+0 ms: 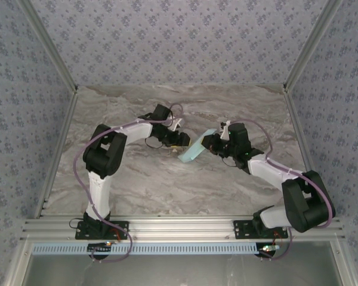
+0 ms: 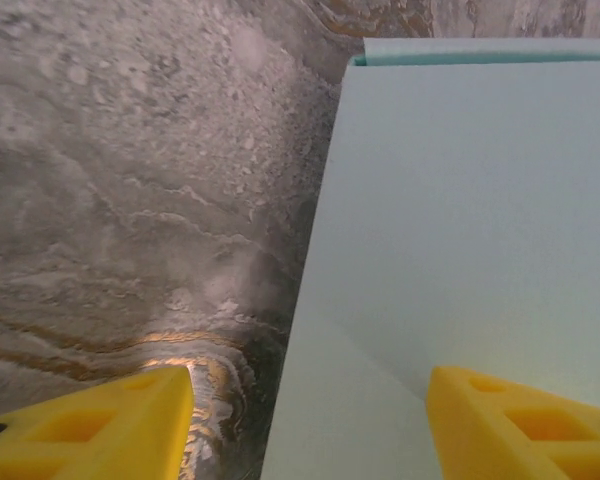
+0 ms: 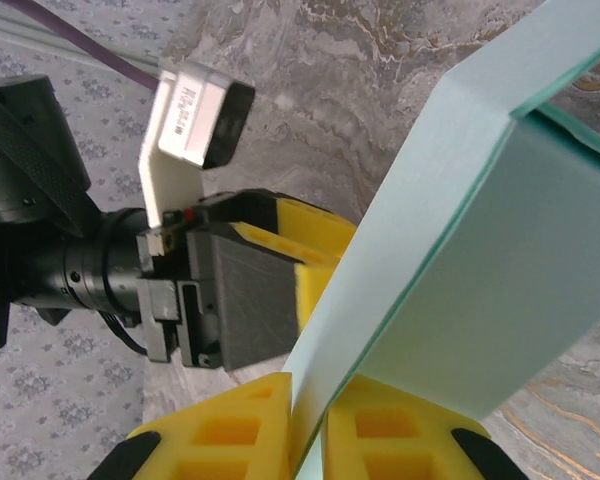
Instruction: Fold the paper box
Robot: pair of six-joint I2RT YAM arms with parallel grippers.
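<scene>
A: My right claw (image 3: pixel 308 425), nearest?
B: I pinched the box (image 3: pixel 480 300) by an edge, tilted above the table (image 1: pixel 137 179) centre.
A: My left claw (image 2: pixel 310 400)?
B: Spread, beside the box.

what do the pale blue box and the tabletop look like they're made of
Pale cyan paper box: thin matte card, judging by its sharp crease and slim darker cut edge. Grey veined tabletop: looks like polished marble, possibly a marble-print laminate; can't tell which.
</scene>
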